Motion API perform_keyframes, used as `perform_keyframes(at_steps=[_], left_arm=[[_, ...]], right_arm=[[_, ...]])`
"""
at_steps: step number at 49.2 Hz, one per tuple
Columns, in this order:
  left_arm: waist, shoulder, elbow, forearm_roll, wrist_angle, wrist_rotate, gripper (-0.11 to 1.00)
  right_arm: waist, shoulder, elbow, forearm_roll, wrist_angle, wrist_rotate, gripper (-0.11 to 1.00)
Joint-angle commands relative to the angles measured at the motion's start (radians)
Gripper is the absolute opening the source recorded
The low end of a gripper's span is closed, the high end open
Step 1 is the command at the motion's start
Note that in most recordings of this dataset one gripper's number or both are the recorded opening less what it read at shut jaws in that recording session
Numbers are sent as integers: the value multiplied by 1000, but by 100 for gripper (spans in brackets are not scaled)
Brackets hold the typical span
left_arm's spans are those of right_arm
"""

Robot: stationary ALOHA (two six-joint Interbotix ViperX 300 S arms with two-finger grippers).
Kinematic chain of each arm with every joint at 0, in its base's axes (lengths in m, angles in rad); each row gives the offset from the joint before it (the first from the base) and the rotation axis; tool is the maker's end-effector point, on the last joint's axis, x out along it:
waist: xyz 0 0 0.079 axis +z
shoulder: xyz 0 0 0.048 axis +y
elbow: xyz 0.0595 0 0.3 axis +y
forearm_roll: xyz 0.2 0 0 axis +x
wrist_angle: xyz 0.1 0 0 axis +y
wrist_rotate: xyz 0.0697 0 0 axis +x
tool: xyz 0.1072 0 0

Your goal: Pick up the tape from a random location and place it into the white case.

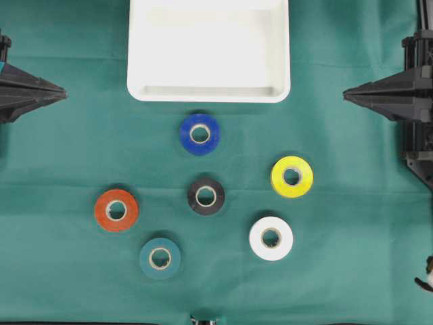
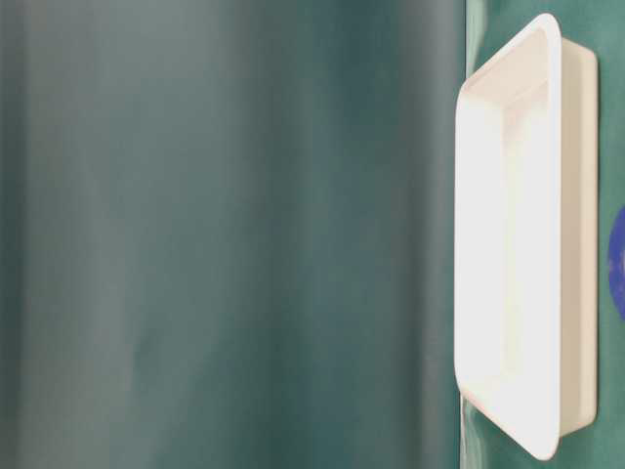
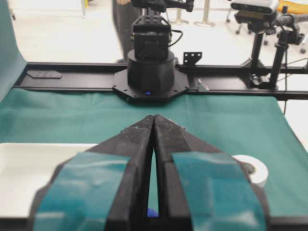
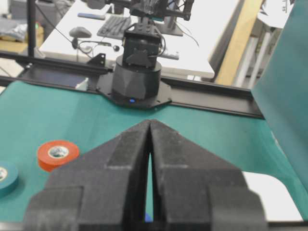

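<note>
Several tape rolls lie flat on the green cloth: blue, black, yellow, white, orange and teal. The white case sits at the back centre, with nothing in it. My left gripper hovers at the left edge, shut and holding nothing, its tips touching. At the right edge my right gripper is shut too, tips together. Both are far from the rolls. The orange roll and teal roll show in the right wrist view.
The opposite arm's base stands beyond the cloth in the left wrist view, and the other base in the right wrist view. The table-level view holds the white case's rim and blurred green cloth.
</note>
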Motion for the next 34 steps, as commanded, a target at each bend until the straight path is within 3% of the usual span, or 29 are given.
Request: perform_keyframes(at_steps=[1, 12, 27, 30, 34], left_arm=[[6, 14, -25, -6, 23, -3, 2], [6, 12, -29, -8, 77, -5, 2], [6, 9, -32, -8, 80, -3, 2], [6, 9, -32, -8, 80, -3, 6], [6, 11, -32, -8, 80, -3, 21]], right_arm=[[-5, 11, -14, 0, -5, -6, 0], [-11, 12, -46, 0, 124, -2, 0], [-18, 9, -49, 0, 129, -2, 1], [-23, 9, -51, 0, 130, 0, 1], [-31, 8, -51, 0, 132, 3, 6]])
